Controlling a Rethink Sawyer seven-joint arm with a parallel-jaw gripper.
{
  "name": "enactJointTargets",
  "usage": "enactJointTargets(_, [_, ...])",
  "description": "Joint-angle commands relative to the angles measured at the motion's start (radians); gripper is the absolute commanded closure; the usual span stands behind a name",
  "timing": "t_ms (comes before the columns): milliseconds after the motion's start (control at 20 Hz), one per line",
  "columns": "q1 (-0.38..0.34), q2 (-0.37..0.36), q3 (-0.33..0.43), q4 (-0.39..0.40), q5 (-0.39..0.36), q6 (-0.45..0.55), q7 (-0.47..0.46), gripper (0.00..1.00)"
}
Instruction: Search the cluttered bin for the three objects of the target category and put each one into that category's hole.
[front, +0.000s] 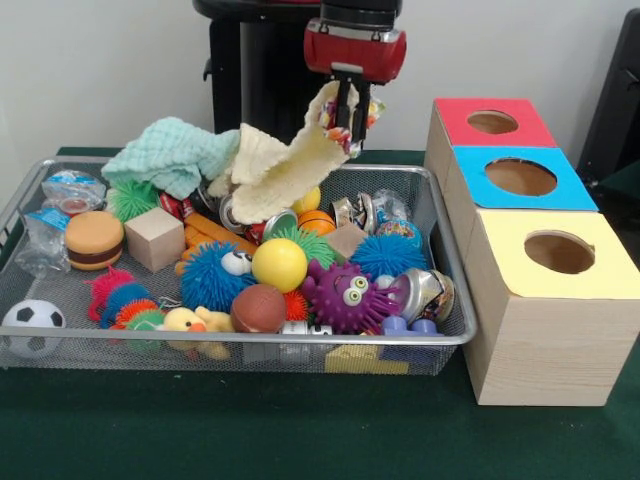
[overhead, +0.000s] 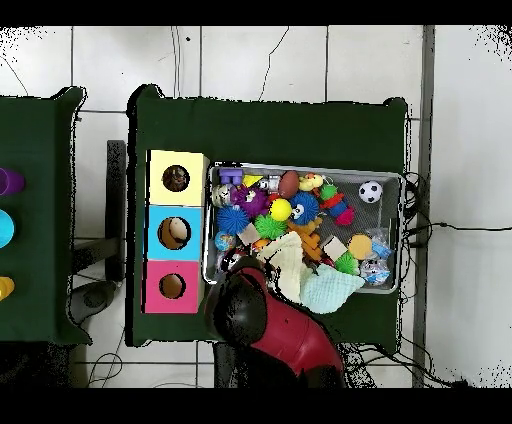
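The gripper (front: 345, 118) hangs above the far right part of the cluttered bin (front: 455, 300), its fingers pinched on the top corner of a cream cloth (front: 285, 172), with what looks like a crinkly coloured wrapper caught alongside. The cloth is lifted by that corner while its lower end drapes over the toys at the far side of the bin, touching a mint green cloth (front: 170, 152) to its left.

The step in hand appears to be carrying the cream cloth out to a hole, so the lift needs to go higher first: the trailing end should clear the pile and the rim before any move sideways, or it may drag the orange ball (front: 316, 222) or the cans out with it. Three boxes stand in a row just right of the bin: the red-topped box (front: 492, 122) farthest, the blue-topped box (front: 520, 177) in the middle, the yellow-topped box (front: 558, 252) nearest (which one takes cloth cannot be told from here). A limp cloth will fold and catch on a hole's edge, so centre the hanging end over the opening and lower it in before letting go.
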Motion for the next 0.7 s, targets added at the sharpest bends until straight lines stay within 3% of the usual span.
enactJointTargets(50, [-0.026,-0.034,-0.029,-0.007,0.068,0.125,0.249,1.0])
enactJointTargets(150, [-0.05,-0.036,-0.02,-0.006,0.064,0.13,0.239,1.0])
enactJointTargets(550, [-0.039,-0.069,-0.075,-0.056,0.063,0.246,0.215,1.0])
enactJointTargets(700, [-0.013,-0.096,-0.122,-0.097,0.05,0.334,0.221,1.0])
